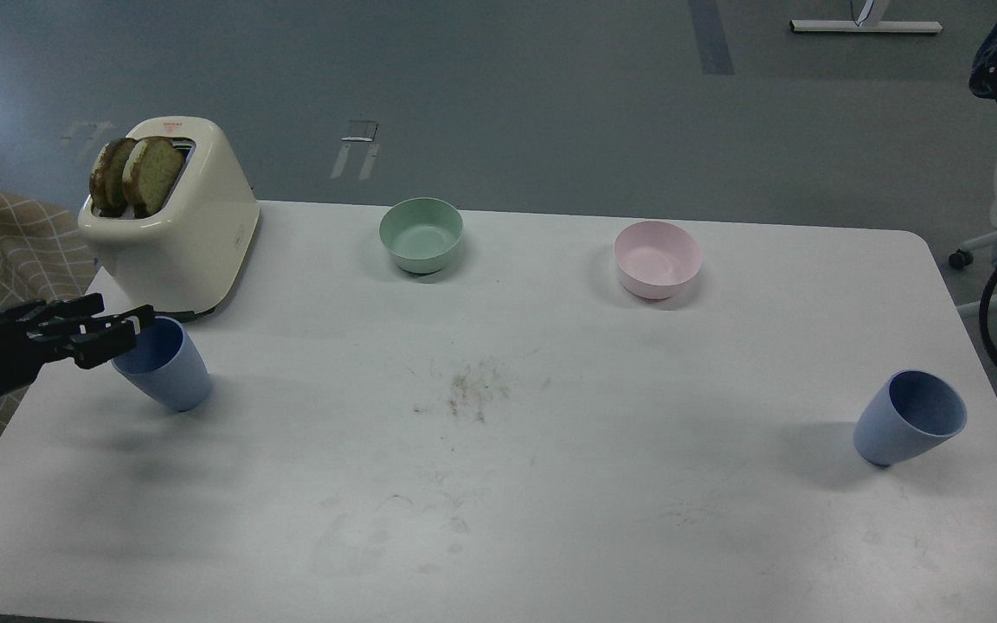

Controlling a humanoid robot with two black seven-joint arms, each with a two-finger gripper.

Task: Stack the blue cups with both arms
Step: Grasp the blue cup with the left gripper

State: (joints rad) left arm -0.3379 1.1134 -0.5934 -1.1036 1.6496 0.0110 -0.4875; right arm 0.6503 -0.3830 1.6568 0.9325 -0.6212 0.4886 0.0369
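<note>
Left gripper (122, 329) at frame left, fingers over rim of left blue cup (165, 368). 2nd blue cup (905, 420) lower right; toaster (178, 225) w/ bread upper left.

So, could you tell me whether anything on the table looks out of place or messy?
Nothing is tipped over or broken. The one blemish is a patch of dark crumbs or smudges in the middle of the white table, with fainter scuffs nearer the front edge. Both blue cups and both bowls stand upright.
</note>
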